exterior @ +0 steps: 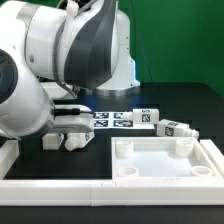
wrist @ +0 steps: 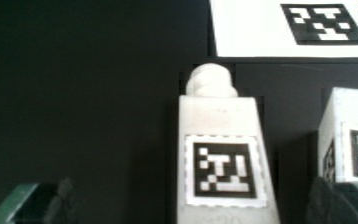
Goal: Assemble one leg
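— Fingertips (wrist: 34, 203) sit nearest in our wrist view. Gripper (wrist: 202, 205) jaws?
— We log them spread wide, holding nothing. Leg (wrist: 220, 150) lies between them, tagged face up, narrow end pointing away, touching neither finger.

the leg (wrist: 220, 140) looks like smooth white plastic, with a matt printed tag; the table (wrist: 69, 90) is matt black; the arm (exterior: 70, 45) has glossy white and grey shells; the panel (exterior: 165, 162) is smooth white plastic
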`<state>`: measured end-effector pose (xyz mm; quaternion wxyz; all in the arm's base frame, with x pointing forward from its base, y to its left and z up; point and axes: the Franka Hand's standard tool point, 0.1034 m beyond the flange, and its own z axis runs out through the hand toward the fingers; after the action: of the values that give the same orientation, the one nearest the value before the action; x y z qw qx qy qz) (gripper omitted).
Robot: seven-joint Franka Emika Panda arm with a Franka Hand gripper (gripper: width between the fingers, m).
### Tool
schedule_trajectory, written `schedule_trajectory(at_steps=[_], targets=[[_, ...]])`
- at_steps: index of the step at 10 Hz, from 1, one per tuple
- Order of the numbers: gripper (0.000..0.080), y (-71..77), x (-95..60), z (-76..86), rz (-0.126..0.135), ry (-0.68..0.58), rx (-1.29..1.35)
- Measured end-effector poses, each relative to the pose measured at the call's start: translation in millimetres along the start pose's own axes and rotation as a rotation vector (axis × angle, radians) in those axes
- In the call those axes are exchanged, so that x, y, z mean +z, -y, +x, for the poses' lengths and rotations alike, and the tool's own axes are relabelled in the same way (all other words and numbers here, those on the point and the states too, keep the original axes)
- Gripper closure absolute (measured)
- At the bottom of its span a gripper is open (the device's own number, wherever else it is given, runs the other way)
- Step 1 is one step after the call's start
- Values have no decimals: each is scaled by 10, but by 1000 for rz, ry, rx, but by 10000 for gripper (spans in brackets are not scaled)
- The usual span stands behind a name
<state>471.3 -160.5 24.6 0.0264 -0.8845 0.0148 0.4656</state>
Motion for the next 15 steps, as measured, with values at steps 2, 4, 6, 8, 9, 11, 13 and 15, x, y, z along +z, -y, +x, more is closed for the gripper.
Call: schedule_trajectory(at_steps=[2,4,6,8,9,11,13,15], targets=[[151,0,-40,-9,-1,-8,0],[151,-9,-35,11,-3,-14,-2],[151,17,2,88,-14,-28,-6],[151,68,16,132,-25,-33,-7],[151,66,16,132,-24,-33,-10],[395,67,15,132,-25,-33,-10],[513,67,15,132,-25,-33,-10],[513,103,-39,70,-24,-25,-13]])
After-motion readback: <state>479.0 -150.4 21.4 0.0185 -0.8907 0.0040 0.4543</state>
